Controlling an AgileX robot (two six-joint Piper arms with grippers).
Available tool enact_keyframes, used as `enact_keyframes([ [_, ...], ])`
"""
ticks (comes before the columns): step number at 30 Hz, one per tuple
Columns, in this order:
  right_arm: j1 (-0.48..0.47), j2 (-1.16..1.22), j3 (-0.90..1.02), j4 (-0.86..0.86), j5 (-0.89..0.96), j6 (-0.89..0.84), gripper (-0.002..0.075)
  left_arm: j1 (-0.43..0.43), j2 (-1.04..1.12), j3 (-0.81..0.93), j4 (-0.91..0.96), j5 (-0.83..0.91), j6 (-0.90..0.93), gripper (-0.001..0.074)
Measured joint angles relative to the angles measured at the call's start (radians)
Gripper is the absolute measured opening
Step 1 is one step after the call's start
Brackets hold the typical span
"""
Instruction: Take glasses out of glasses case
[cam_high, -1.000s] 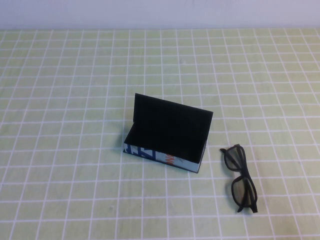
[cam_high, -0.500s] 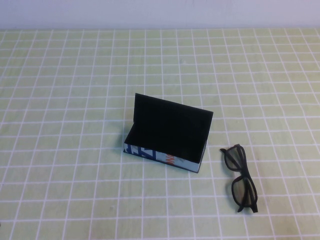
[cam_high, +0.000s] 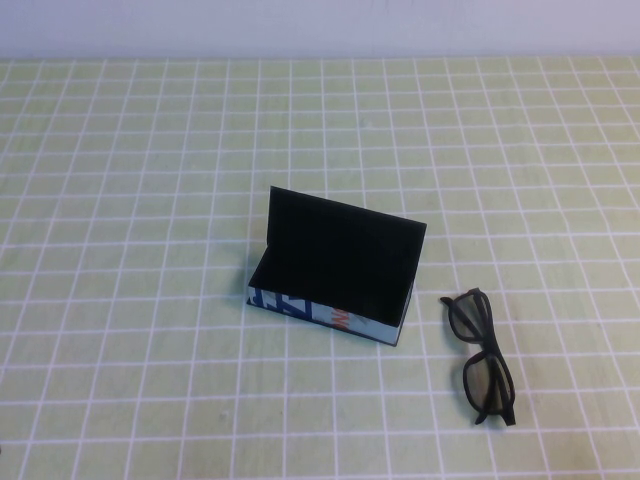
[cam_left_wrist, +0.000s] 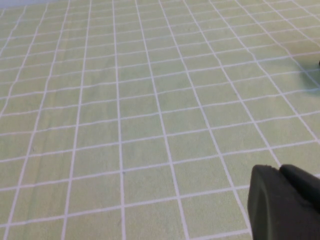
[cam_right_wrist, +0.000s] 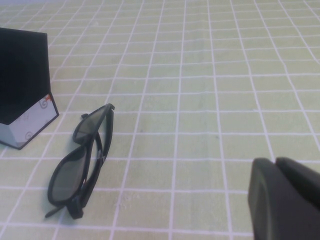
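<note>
Near the middle of the table (cam_high: 120, 200), operator, you had the case (cam_high: 335, 270) sitting with its lid standing up on the far side, hinged at the back and tilted a little away from you. Its black-lined tray lay open to the high view, and you could see nothing in it but the dark lining. The light-blue front wall faced the robot, with dark-blue and orange print on it.

You had the glasses (cam_high: 482, 358) out of the case, lying on the green checked cloth to the case's right and a little nearer the robot. They were near the case but apart from it, with a strip of cloth showing between them. Their arms were folded against the frame, and the dark lenses lay one behind the other along a line running toward the robot. In the right wrist view you saw the same pair (cam_right_wrist: 82, 162) beside the corner of the case (cam_right_wrist: 25, 80).

You had neither arm in the high view. The right gripper (cam_right_wrist: 280, 200) hung above bare cloth, well apart from the glasses, its fingers pressed together on nothing. The left gripper (cam_left_wrist: 282, 202) hung over empty squares of cloth, its fingers together on nothing.
</note>
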Motion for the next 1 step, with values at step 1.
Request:
enact_keyframes([
  [1,0.0,0.0,0.0,0.0,0.0,0.0,-0.0018,0.0,0.0,0.0,0.0,0.0,0.0,-0.0004],
])
